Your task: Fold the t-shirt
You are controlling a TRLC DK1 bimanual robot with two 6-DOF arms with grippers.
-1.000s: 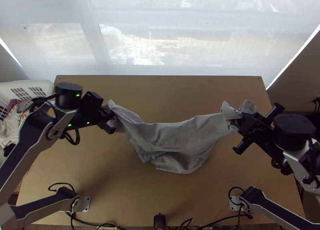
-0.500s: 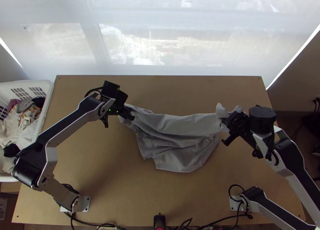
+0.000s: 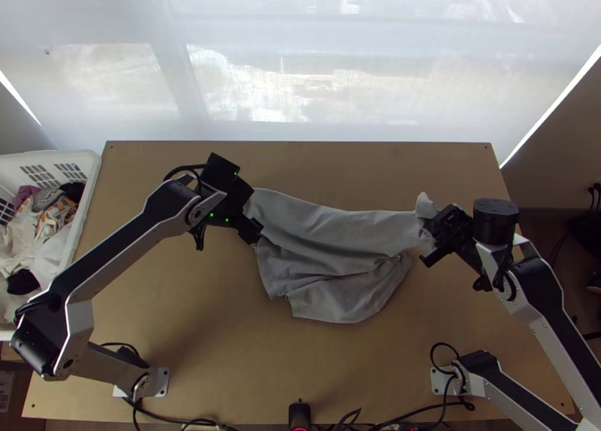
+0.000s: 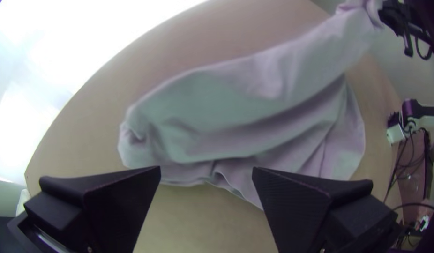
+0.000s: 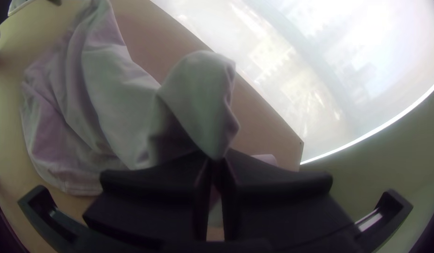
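Now the grey t-shirt [image 3: 327, 239] lies in loose folds on the middle of the wooden table [image 3: 188, 318]. At its one end, the left gripper [image 3: 252, 216] has its fingers spread apart; the right gripper [image 3: 433, 242] is pinching the other end.

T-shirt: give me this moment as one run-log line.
t-shirt: rumpled on table | left gripper: open, near one end | right gripper: shut on opposite end | fold: unfinished
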